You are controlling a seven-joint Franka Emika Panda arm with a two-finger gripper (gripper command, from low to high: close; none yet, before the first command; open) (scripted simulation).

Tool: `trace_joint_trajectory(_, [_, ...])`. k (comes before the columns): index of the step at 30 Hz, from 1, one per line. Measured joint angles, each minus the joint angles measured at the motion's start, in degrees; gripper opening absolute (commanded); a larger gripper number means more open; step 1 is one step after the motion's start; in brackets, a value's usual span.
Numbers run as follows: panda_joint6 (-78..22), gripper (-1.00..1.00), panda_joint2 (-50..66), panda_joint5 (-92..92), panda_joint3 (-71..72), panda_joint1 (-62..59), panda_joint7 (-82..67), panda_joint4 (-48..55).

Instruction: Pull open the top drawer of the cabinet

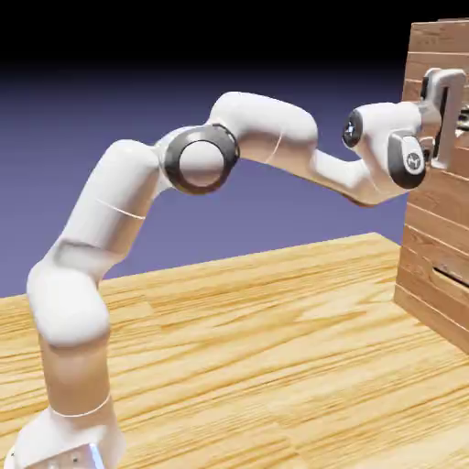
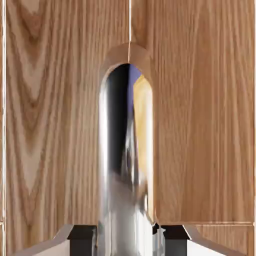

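The gripper (image 2: 128,239) sits at the bottom of the hand view with its two dark finger pads (image 2: 82,235) pressed in from either side against a shiny metal handle (image 2: 125,165), so the jaws stand nearly together with only the bar's width between them and have hold of that handle. The handle fills the middle of the hand view as a tall, mirror-bright bar that reflects dark, blue and yellowish tones, and it ends in a rounded arch where it meets the wood. Behind it lies the top drawer (image 2: 200,125), a front of reddish-brown planks whose seams run up and down in this rolled view. In the exterior view the gripper (image 1: 454,114) is at the right edge, reaching level into the cabinet (image 1: 440,266), with the grey hand pressed close against the top drawer (image 1: 438,41) near the cabinet's upper front. How far the drawer stands out from the cabinet body I cannot tell. The white arm (image 1: 247,147) rises from the lower left, bends at a grey elbow joint and stretches right. Beneath it spreads the yellowish wooden table (image 1: 256,348), and a blue-violet backdrop (image 1: 110,101) stands behind.
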Motion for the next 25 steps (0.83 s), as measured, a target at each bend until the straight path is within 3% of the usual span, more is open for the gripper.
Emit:
trace_joint_trajectory(9, [6.04, -1.0, -10.61, 3.8, -13.79, 14.66, -4.53, -18.31])
trace_joint_trajectory(22, [10.23, -1.0, -32.69, 22.05, -14.74, 25.87, -33.7, -43.28])
trace_joint_trajectory(23, [10.25, 1.0, -32.87, 22.21, -14.64, 25.86, -33.94, -43.45])
trace_joint_trajectory(25, [10.19, 1.0, -32.86, 22.21, -14.67, 25.82, -33.94, -43.46])
